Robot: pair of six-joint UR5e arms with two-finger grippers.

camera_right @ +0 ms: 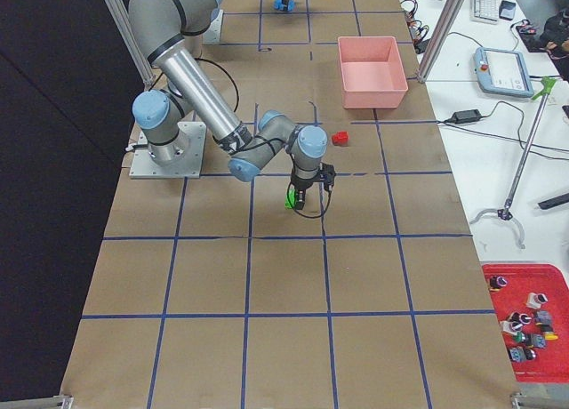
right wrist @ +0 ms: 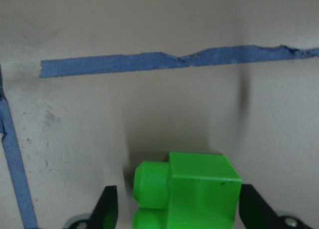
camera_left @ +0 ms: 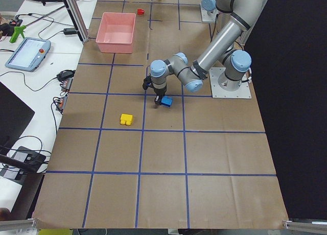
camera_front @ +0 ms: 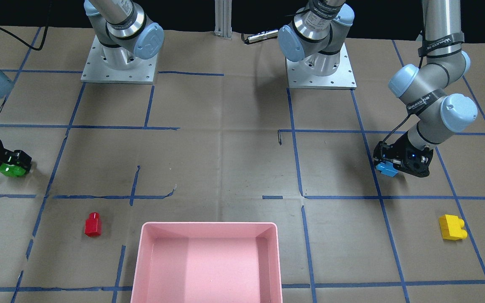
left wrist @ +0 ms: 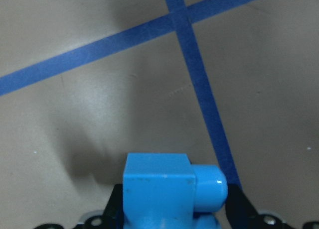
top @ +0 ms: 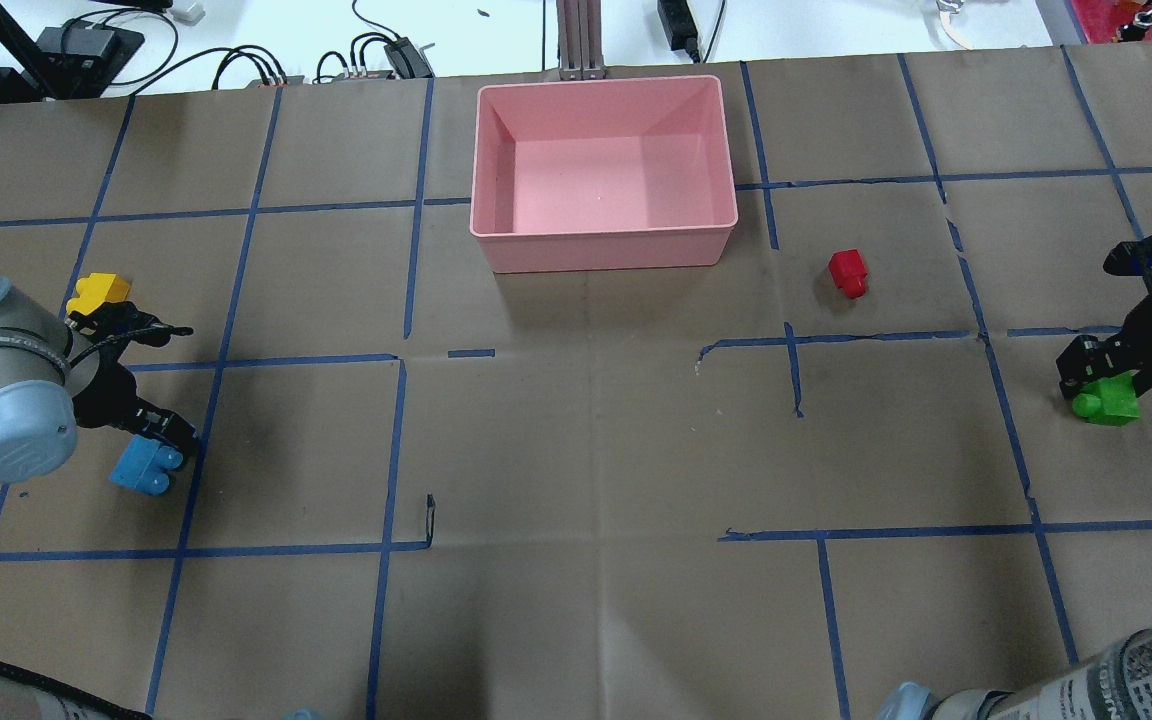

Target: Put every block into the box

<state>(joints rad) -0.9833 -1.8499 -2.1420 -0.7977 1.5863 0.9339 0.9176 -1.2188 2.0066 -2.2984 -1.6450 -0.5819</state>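
Two arms at work over the brown paper-covered table [camera_front: 234, 168], which is gridded with blue tape lines [camera_front: 331, 197]. You see each arm low over a brick at opposite ends.

On the robot's left side, the left tool [camera_front: 394, 165] is closing on the light-blue studded plastic brick [left wrist: 157, 189]. In the left wrist view its dark fingers [left wrist: 238, 209] stand on both sides of the brick, not yet clamped, whose studs point sideways. It sits just beside a crossing of tape lines, and you cannot tell whether it rests on the table or hangs just above it.

On the robot's right side, the right tool [top: 1101, 370] straddles the green studded plastic brick [right wrist: 199, 189]. One finger [right wrist: 110, 209] stands a little apart from the studs (the right wrist view shows the gap), so these jaws are spread around the brick and not yet clamped.

The large shallow pink plastic box [top: 601, 250] sits at the middle of the table's far edge from the robot, and all four bricks lie outside it. The small red plastic brick [top: 848, 272] lies on the table near the box's right-hand corner, between the box and the green brick but touching neither. The yellow studded plastic brick [camera_front: 452, 227] lies on its side on the robot's left, farther from the robot than the light-blue brick and well apart from the box.
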